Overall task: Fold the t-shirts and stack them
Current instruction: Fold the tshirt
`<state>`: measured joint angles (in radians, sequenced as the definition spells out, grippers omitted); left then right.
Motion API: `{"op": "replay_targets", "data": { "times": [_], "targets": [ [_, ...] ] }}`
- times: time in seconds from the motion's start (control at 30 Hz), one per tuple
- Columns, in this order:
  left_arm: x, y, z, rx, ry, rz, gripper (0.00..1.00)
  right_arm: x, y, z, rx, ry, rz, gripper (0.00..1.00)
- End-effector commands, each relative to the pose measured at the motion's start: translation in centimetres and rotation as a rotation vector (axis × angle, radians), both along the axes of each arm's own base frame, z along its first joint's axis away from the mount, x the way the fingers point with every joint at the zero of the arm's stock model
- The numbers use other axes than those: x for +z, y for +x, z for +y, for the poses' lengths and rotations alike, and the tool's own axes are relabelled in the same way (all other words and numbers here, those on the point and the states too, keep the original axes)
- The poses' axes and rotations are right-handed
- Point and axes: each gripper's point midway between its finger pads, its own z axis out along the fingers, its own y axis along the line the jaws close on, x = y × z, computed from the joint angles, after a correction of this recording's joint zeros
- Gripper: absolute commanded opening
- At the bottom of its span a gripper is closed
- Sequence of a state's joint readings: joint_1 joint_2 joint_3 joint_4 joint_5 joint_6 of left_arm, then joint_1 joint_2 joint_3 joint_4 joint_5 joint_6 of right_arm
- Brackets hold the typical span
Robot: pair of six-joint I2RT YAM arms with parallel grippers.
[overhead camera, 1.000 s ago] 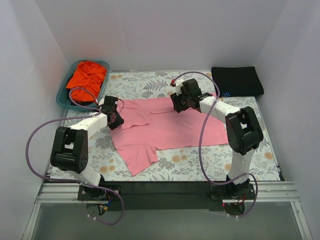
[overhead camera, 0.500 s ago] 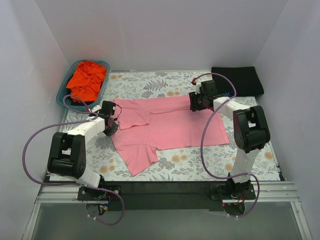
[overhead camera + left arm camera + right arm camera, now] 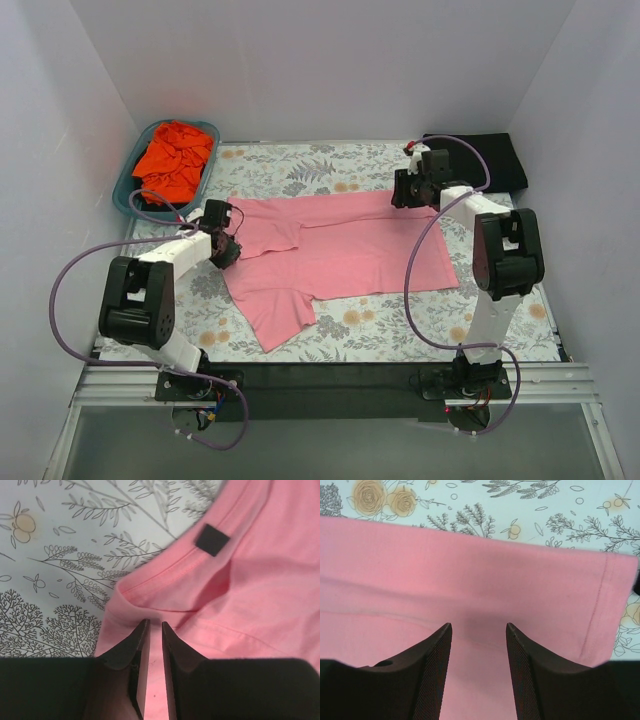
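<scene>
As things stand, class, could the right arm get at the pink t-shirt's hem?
Probably yes: the right gripper is open above the pink t-shirt, its hem close by, nothing between.

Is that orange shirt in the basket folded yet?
Not folded. The orange shirt lies bunched and wrinkled in a heap inside the teal basket, with no flat, squared edges.

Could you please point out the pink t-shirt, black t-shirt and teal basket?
pink t-shirt (image 3: 350,250), top view, middle of body.
black t-shirt (image 3: 505,165), top view, right half.
teal basket (image 3: 124,195), top view, near-left rim.
</scene>
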<state>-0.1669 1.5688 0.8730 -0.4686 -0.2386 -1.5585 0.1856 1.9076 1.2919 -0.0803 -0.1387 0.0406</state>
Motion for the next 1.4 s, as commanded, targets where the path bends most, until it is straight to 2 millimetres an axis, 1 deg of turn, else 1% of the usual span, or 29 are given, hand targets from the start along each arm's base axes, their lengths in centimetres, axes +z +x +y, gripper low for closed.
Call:
{"op": "replay_targets", "data": {
  "times": [0.0,0.03,0.07,0.1,0.17,0.2,0.37,0.43,0.53,0.57,0.63,0.67,0.73,0.77,0.8,0.83,0.87,0.9,0.97,1.0,1.03,1.07,1.1,1.13,1.17,1.2,1.23,1.33,1.37],
  "targets": [
    [-1.9,-2.5,0.9,0.065,0.017,0.057,0.14,0.5,2.2,-1.0,-0.044,0.058,-0.028,0.54],
    [-2.1,-3.1,1.2,0.081,0.026,0.060,0.13,0.3,2.3,-1.1,-0.043,0.067,-0.021,0.54],
    [-1.8,-3.5,1.4,0.105,0.024,0.043,0.12,0.2,2.6,-1.3,-0.048,0.074,-0.018,0.54],
    [-2.3,-4.7,1.8,0.117,0.034,0.063,0.12,-0.5,2.7,-1.8,-0.059,0.077,-0.004,0.54],
    [-1.7,-5.1,2.4,0.151,0.045,0.037,0.11,-0.7,3.1,-2.5,-0.076,0.093,0.002,0.54],
    [-1.8,-5.6,2.6,0.160,0.053,0.044,0.11,-1.4,3.2,-2.7,-0.081,0.099,0.018,0.54],
    [-0.9,-5.7,3.1,0.162,0.080,0.049,0.11,-1.3,3.8,-3.8,-0.113,0.140,0.026,0.54],
    [-0.5,-5.3,3.1,0.153,0.084,0.039,0.14,-0.7,3.9,-3.8,-0.108,0.154,0.016,0.54],
    [1.3,-3.5,3.2,0.128,0.104,-0.016,0.21,0.6,4.2,-3.4,-0.086,0.179,-0.008,0.54],
    [3.0,-1.9,3.1,0.119,0.101,-0.067,0.24,1.1,4.3,-3.2,-0.074,0.191,-0.018,0.53],
    [4.9,0.4,2.9,0.072,0.120,-0.134,0.30,1.9,4.7,-2.8,-0.062,0.212,-0.036,0.53],
    [6.5,2.0,2.8,0.061,0.124,-0.182,0.36,2.1,4.8,-2.8,-0.068,0.220,-0.038,0.53],
    [7.9,4.3,2.5,0.036,0.128,-0.236,0.37,2.1,5.2,-2.9,-0.078,0.219,-0.040,0.51],
    [7.1,5.1,2.4,0.009,0.142,-0.215,0.37,2.4,5.6,-2.9,-0.082,0.226,-0.047,0.49],
    [8.3,6.9,2.1,0.001,0.135,-0.259,0.36,1.8,5.9,-2.8,-0.086,0.228,-0.036,0.49],
    [8.2,7.6,2.0,-0.004,0.135,-0.259,0.34,1.6,6.0,-2.8,-0.087,0.233,-0.031,0.47],
    [6.6,8.4,2.0,-0.015,0.145,-0.224,0.29,1.6,6.3,-2.7,-0.090,0.241,-0.031,0.43],
    [7.2,9.8,1.8,-0.017,0.141,-0.248,0.27,0.9,6.4,-2.7,-0.094,0.245,-0.016,0.41],
    [6.3,11.1,1.8,-0.024,0.142,-0.237,0.21,0.5,6.5,-2.5,-0.096,0.256,-0.004,0.36],
    [4.9,11.6,1.8,-0.037,0.152,-0.209,0.18,0.1,6.8,-2.6,-0.100,0.259,0.001,0.31],
    [5.3,12.5,1.8,-0.040,0.156,-0.222,0.17,0.2,7.2,-2.5,-0.092,0.265,-0.019,0.30],
    [5.0,12.9,1.9,-0.042,0.168,-0.219,0.15,0.0,7.4,-2.6,-0.096,0.270,-0.015,0.28],
    [4.0,13.4,2.0,-0.053,0.182,-0.206,0.13,-0.4,7.6,-2.6,-0.095,0.273,-0.011,0.25],
    [4.1,14.1,2.0,-0.058,0.191,-0.216,0.12,-0.7,7.7,-2.6,-0.097,0.274,-0.008,0.23],
    [3.8,14.4,2.3,-0.054,0.206,-0.213,0.11,-0.7,7.8,-2.7,-0.101,0.278,-0.008,0.20],
    [2.8,14.6,2.6,-0.058,0.221,-0.196,0.11,-1.5,7.9,-2.9,-0.111,0.276,0.004,0.19],
    [2.5,14.9,2.7,-0.054,0.224,-0.192,0.10,-1.8,8.0,-3.2,-0.130,0.277,0.012,0.18],
    [0.3,14.5,3.7,-0.025,0.232,-0.136,0.09,-3.4,8.1,-4.5,-0.198,0.292,0.051,0.17],
    [-0.2,14.2,4.2,-0.013,0.233,-0.119,0.09,-3.8,8.1,-4.4,-0.204,0.299,0.062,0.17]
  ]
}}
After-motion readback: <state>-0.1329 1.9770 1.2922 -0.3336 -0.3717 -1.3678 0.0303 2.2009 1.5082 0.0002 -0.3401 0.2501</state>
